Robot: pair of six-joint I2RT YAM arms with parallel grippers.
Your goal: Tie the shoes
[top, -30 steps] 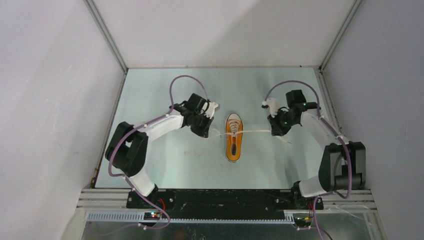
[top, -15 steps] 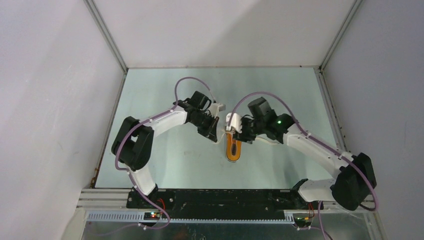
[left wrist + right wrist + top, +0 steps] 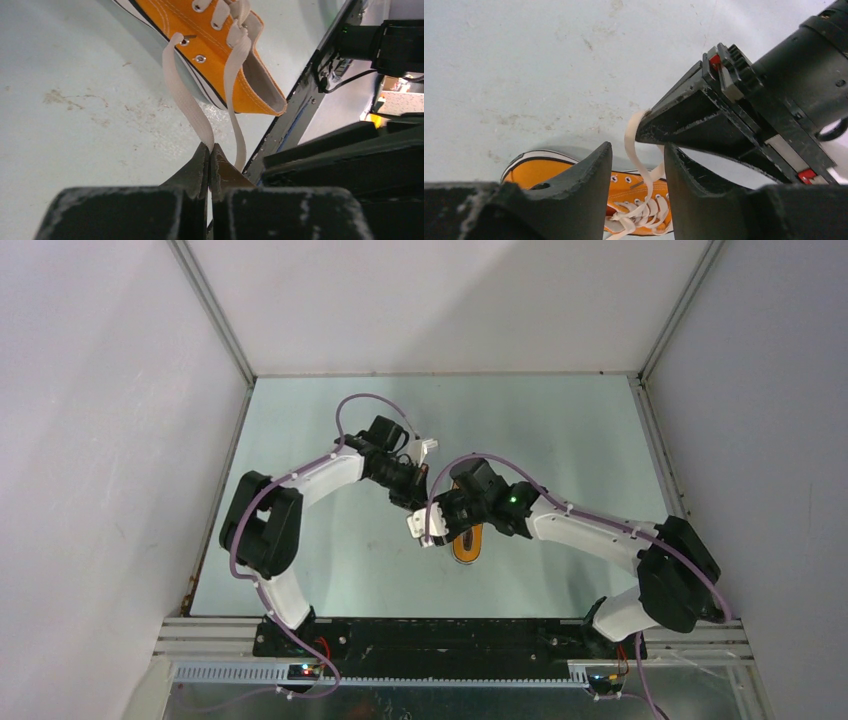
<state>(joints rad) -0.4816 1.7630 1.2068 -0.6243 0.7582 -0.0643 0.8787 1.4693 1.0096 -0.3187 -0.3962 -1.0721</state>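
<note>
you find the sneaker (image 3: 466, 546) at frame centre on the worktop (image 3: 560, 430), long axis running top to bottom. the left gripper (image 3: 210, 148) clenches a lace (image 3: 182, 90); the right gripper (image 3: 637, 148), released, sits nearest it.

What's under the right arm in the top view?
The sneaker lies under the right arm. Only its orange heel end shows. The toe cap and eyelets are covered in that view.
</note>
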